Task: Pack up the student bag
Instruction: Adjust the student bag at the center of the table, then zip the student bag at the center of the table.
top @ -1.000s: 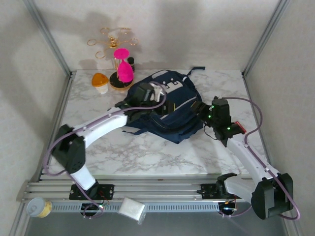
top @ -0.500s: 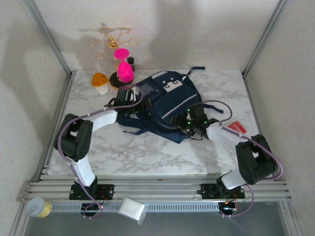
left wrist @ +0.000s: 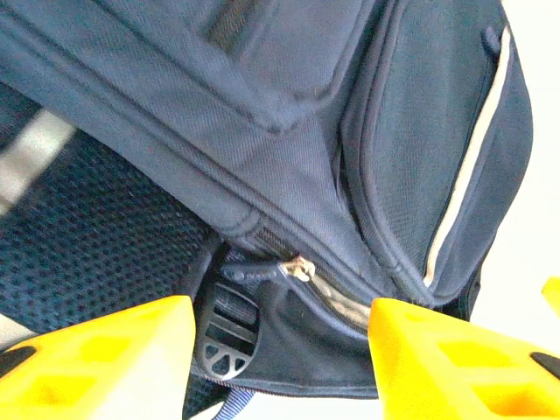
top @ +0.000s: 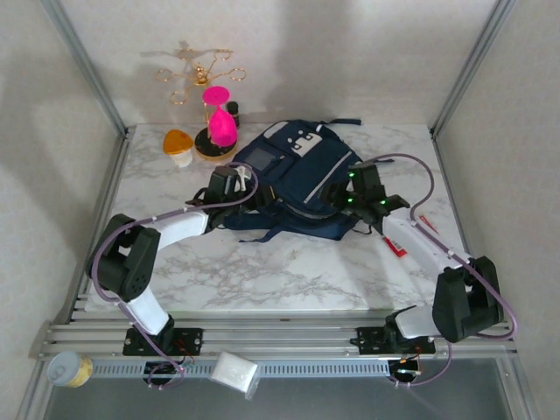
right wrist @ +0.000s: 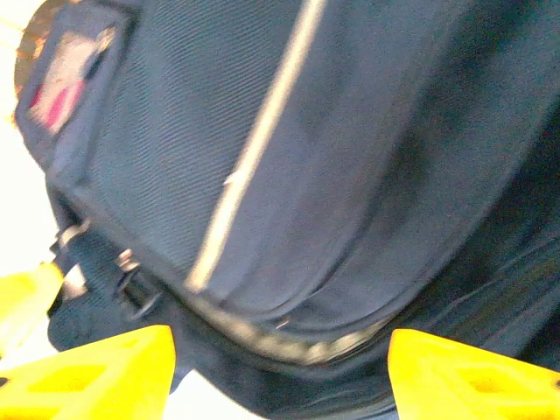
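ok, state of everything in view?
bag: lying flat, front pocket up, zip looks open
left gripper: open, zip pull between its jaws
right gripper: open, at the bag's edge
hourglass: upright
cup: upright, orange lid on
red card: lying flat

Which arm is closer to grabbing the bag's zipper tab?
Left, probably. The left gripper is open with the zipper pull of the student bag right between its fingers. The right gripper faces the bag's pale stripe instead.
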